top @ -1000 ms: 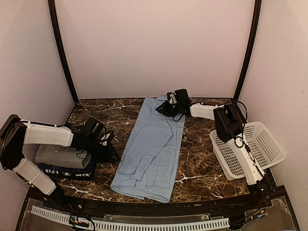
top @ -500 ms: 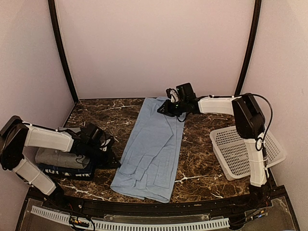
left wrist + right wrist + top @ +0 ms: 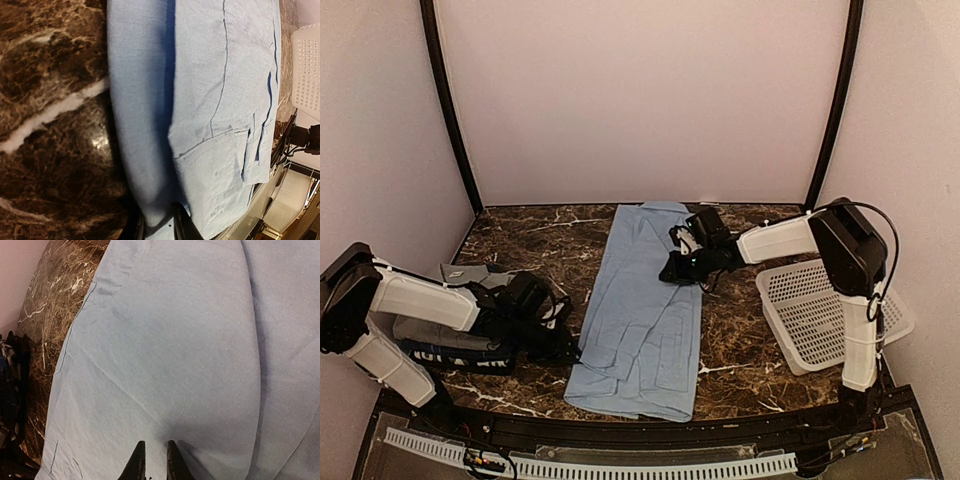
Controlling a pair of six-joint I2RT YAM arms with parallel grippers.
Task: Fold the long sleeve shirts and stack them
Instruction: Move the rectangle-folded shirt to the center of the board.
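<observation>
The light blue shirt (image 3: 640, 310) lies folded into a long strip down the middle of the marble table, collar end at the back. My left gripper (image 3: 568, 347) is at its near left edge and is part open at a fold of that cloth, which fills the left wrist view (image 3: 215, 75) with my gripper (image 3: 159, 227) at the bottom. My right gripper (image 3: 672, 270) is at the strip's right edge, less than halfway along from the collar end. In the right wrist view it (image 3: 154, 460) has its jaws nearly together on the cloth (image 3: 175, 340). The grey shirt (image 3: 425, 326) lies folded on the navy shirt (image 3: 455, 356) at the left.
A white lattice basket (image 3: 820, 320) stands tilted at the right edge of the table, and also shows in the left wrist view (image 3: 310, 65). Dark marble table top (image 3: 740, 340) shows between the blue shirt and the basket. Walls enclose the back and sides.
My right gripper has come from the collar end toward me along the shirt's right edge. My left gripper has moved right and nearer, and the shirt's near end has shifted right.
</observation>
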